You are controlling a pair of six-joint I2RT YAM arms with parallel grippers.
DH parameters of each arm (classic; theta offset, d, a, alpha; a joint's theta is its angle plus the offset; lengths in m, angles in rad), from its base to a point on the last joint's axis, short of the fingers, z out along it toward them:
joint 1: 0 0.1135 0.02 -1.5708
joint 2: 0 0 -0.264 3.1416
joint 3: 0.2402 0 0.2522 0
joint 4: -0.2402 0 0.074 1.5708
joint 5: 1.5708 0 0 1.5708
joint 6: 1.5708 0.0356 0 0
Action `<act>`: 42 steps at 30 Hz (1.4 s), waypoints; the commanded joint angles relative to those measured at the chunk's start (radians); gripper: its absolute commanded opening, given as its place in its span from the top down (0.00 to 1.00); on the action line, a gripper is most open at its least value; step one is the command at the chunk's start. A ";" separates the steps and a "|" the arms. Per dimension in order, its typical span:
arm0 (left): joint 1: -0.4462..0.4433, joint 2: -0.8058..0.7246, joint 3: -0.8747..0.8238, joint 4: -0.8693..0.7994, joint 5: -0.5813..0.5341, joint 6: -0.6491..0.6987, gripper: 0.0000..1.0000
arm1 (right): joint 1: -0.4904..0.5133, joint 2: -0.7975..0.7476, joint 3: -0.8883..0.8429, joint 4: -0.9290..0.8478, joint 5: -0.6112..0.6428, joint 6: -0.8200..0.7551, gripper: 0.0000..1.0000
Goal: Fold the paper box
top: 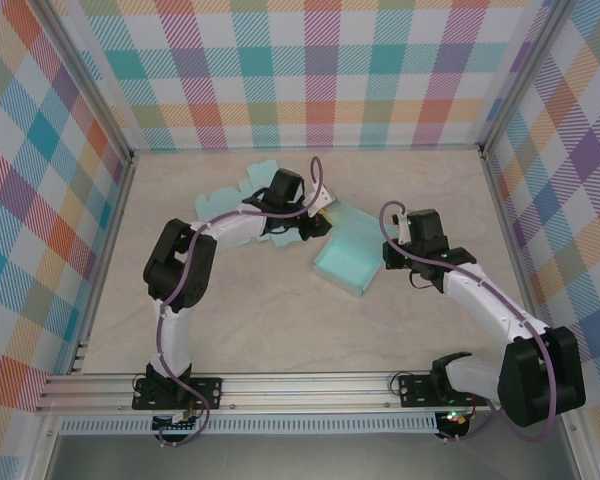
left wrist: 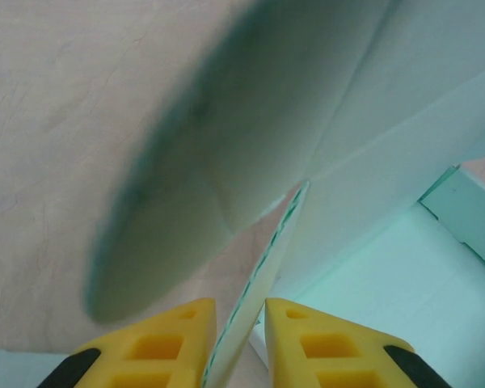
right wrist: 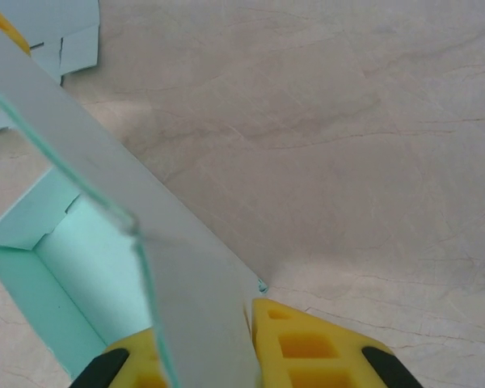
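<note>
The paper box [top: 348, 252], pale teal and open at the top, sits on the tabletop [top: 280, 330] a little right of centre and slightly toward the back edge. It is turned at an angle to the edges and lies between the 2 arms.

The left gripper [top: 320, 213] reaches in from the left and meets the box at its back-left corner. In the left wrist view, a thin upright panel of the box stands edge-on between the 2 yellow fingers [left wrist: 166, 343]. The fingers are drawn in close on either side of it. They seem to pinch it, though the blur so near the lens makes actual contact hard to confirm. Past the panel, a wide flap curves up and over, its face in shadow, and the box's teal interior shows at the lower right.

The right gripper [top: 393, 256] is at the box's right side. In the right wrist view, a box wall runs down between its fingers. 1 yellow pad [right wrist: 307, 352] is pressed against the wall's outer face and the other is tucked behind it, so this pincer is clamped on the wall. The hollow of the box opens to the left of that wall.

Flat teal sheets [top: 242, 188] lie toward the back edge, left of centre, partly under the left arm. Plaid walls [top: 310, 70] stand on 3 sides of the tabletop.
</note>
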 commanded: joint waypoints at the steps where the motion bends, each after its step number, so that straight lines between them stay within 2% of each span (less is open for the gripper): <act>1: -0.021 -0.104 -0.070 0.133 -0.117 -0.154 0.77 | 0.025 0.010 0.034 0.042 0.062 0.022 0.88; 5: -0.074 -0.177 -0.168 0.247 -0.280 -0.264 0.78 | 0.040 0.021 0.040 0.076 0.125 0.059 0.90; 7: -0.102 -0.198 -0.192 0.276 -0.366 -0.308 0.82 | 0.043 0.029 0.047 0.099 0.153 0.072 0.90; 10: -0.135 -0.213 -0.206 0.295 -0.475 -0.389 0.99 | 0.047 0.053 0.070 0.140 0.189 0.073 0.90; 18: -0.244 -0.165 -0.175 0.308 -0.755 -0.502 1.00 | 0.049 0.164 0.165 0.214 0.237 0.041 0.90; 24: -0.284 -0.113 -0.167 0.347 -0.848 -0.579 1.00 | 0.050 0.233 0.173 0.258 0.234 0.064 0.89; 34: -0.314 -0.061 -0.171 0.354 -0.913 -0.662 1.00 | 0.061 0.271 0.139 0.315 0.160 0.151 0.88; 42: -0.340 -0.058 -0.197 0.365 -0.962 -0.713 1.00 | 0.119 0.267 0.096 0.340 0.218 0.186 0.87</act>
